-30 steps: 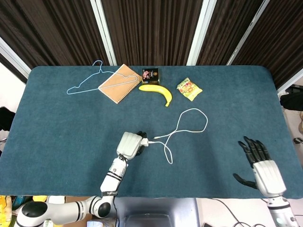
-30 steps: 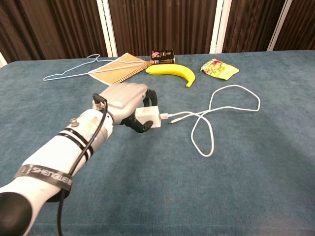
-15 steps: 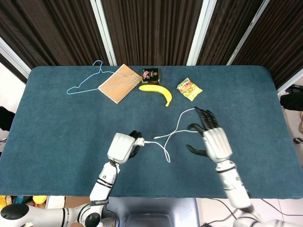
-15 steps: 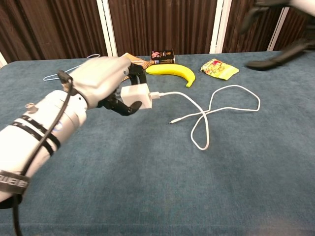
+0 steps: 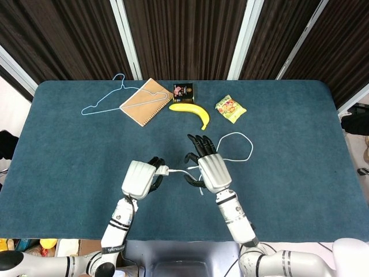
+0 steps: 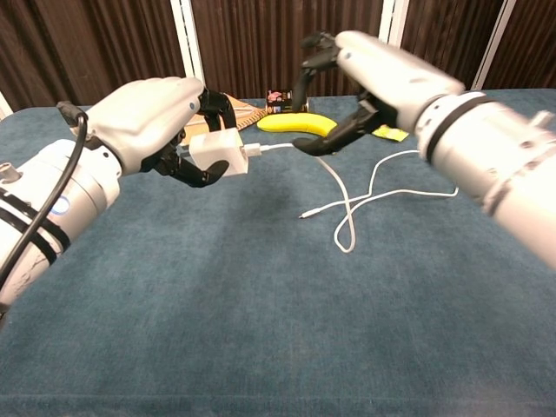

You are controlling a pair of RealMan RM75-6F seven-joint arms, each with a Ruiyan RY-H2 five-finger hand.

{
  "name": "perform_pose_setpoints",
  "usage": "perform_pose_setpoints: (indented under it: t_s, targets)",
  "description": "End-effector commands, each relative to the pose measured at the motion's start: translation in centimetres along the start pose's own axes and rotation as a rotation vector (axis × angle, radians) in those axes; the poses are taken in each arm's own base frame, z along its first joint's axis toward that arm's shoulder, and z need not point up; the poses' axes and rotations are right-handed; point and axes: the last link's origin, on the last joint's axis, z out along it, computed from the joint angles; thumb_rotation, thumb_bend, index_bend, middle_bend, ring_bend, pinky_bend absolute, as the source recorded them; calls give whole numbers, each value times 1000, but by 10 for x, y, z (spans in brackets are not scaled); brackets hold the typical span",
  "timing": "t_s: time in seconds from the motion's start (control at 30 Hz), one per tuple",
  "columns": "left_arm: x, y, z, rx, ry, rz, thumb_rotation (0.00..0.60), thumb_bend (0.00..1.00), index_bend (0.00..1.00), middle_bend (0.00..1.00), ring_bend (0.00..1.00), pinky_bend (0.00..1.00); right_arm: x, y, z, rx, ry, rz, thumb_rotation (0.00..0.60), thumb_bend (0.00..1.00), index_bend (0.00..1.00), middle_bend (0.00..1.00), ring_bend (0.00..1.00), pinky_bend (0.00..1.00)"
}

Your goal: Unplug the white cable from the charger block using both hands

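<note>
I had the charger block gripped in my left hand, lifted off the table about midway from front to back and a little left of centre. My fingers were curled around the block, with its plug end facing right. The white cable was plugged into that end; it ran right from the block, dropped to the cloth, and lay in a loose loop out to the right, with its free end resting on the table.

My right hand hovered just beside the block, over the part of the cable nearest the plug. It was open, fingers spread and slightly bent, and it held nothing. Whether any fingertip touched the cable I could not tell.

Along the far side of the table lay a banana, with a small dark packet just beyond it and a yellow snack bag to its right. To the left sat a brown notebook, and a light blue coat hanger rested against it.
</note>
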Motion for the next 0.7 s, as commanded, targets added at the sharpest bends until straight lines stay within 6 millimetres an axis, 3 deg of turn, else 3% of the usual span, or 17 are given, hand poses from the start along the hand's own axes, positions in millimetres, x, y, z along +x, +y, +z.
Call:
perform_pose_setpoints:
  t_s: [0.03,0.3,0.7]
  targets:
    - [2,0,0,-1,4,-1,600,605,774,822,1000,1000,-10,-9,7,-3,-19,26,600,389,606,147,0,0]
    - [3,-1,0,0,7,8,600,604,774,822,1000,1000,-26,-21,14,-1,-34,57,600,389,635,156,0,0]
    - [7,-2,-1,-10,13,14,600,603,774,822,1000,1000,-29,-26,21,-9,-15,64,600,418,648,163,0,0]
